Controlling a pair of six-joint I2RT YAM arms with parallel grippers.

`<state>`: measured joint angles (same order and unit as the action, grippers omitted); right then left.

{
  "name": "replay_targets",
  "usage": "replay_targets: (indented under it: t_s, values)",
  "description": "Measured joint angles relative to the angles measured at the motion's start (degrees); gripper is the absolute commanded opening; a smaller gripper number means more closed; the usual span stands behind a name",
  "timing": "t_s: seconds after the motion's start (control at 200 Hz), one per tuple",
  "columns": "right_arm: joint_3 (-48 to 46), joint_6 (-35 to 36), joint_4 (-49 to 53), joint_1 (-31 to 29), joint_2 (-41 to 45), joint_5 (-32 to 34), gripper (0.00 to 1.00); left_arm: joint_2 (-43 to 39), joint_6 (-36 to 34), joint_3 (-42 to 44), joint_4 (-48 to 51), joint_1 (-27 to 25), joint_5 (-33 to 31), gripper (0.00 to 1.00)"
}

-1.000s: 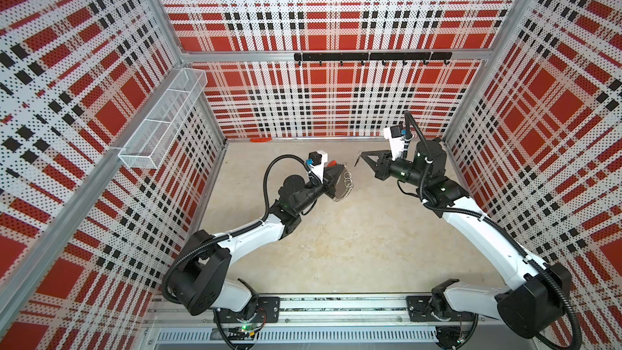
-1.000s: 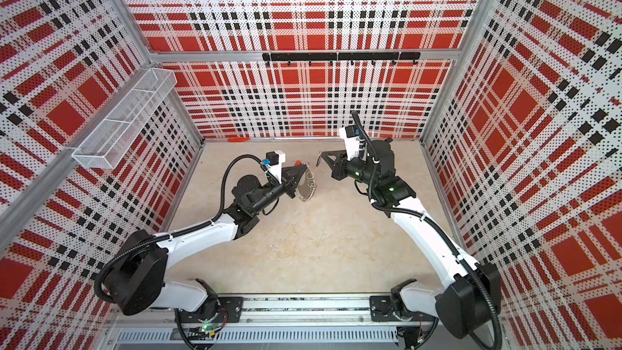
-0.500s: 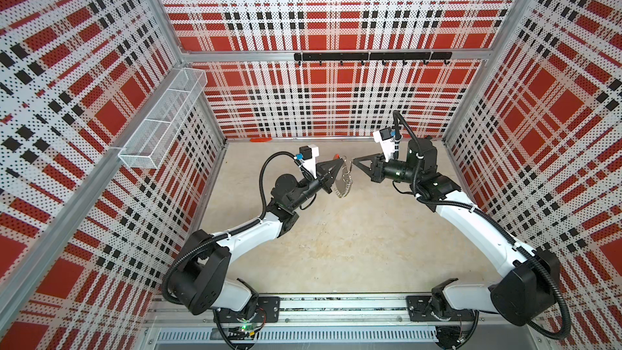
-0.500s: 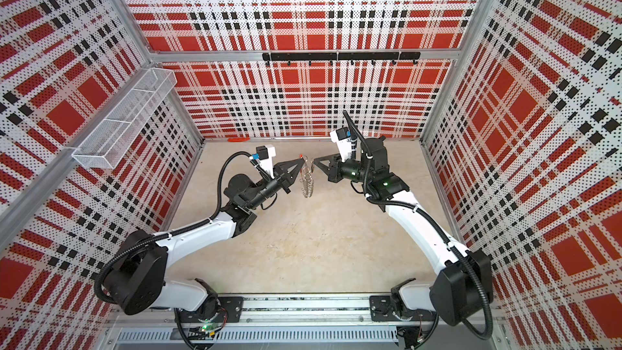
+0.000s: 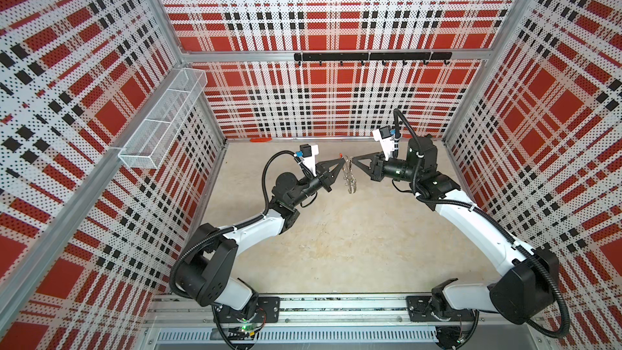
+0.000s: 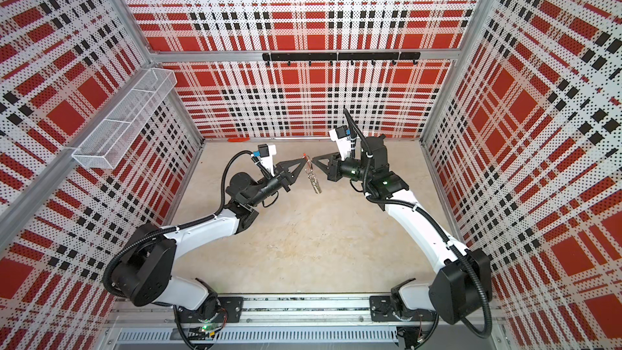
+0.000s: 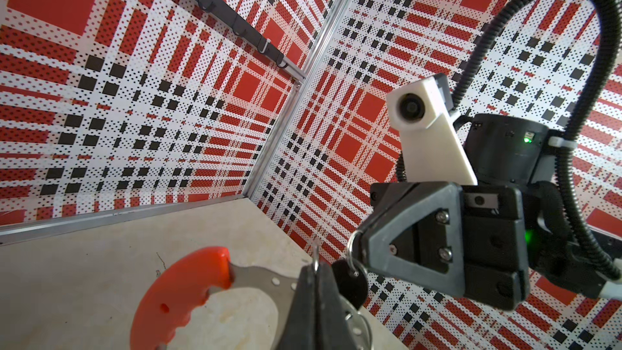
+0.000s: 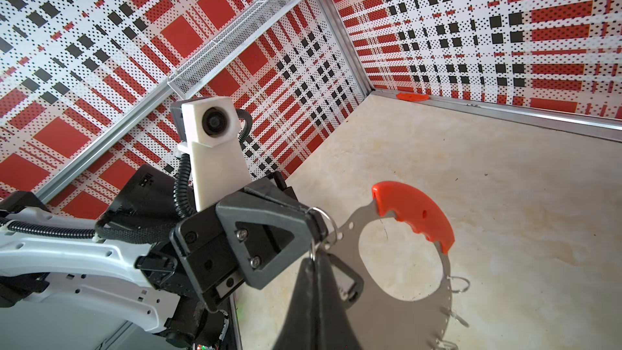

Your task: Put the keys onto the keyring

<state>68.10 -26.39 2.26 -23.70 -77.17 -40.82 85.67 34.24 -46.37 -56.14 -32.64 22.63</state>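
Both grippers meet tip to tip in mid-air over the back of the desk point(image 5: 336, 247).

Left gripper point(image 5: 342, 164) is clamped on the grey band of the keyring point(image 8: 404, 318), just beside the red sleeve point(image 8: 414, 213). The hoop hangs off it clear of the desk, small loops point(image 8: 459, 284) dangling along the low arc. Makes sense: pinched near the top, the hoop hangs steady and presents its band to the other arm.

Right gripper point(image 5: 353, 162) is closed on the small silver ring point(image 7: 349, 248) of the black key fob point(image 7: 350, 284). The fob body hangs free below the tip, so the ring leads.

In the left wrist view the fob sits right against the left gripper's tip and the hoop band; touching or just beside, can't tell. Also can't tell whether the fob's ring has caught a loop yet: too small, and the fingers hide the joint.

My read: mid-threading, not done. Next move needs fine ring-to-loop alignment. Risks are the hoop swinging and the ring slipping in the pinch.
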Motion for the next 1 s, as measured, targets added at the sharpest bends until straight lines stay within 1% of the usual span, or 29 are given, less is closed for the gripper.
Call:
replay_targets:
  t_s: [0.17, 1.002]
  values:
    - [2.6, -0.3, -0.2, 0.0, -1.7, -0.6, 0.00, 0.0, 0.0, -0.1, -0.2, 0.1, 1.0, 0.00]
    - [4.5, -0.1, 0.7, -1.2, -4.2, -0.8, 0.00, 0.0, -0.3, -0.1, -0.4, 0.2, 2.2, 0.00]
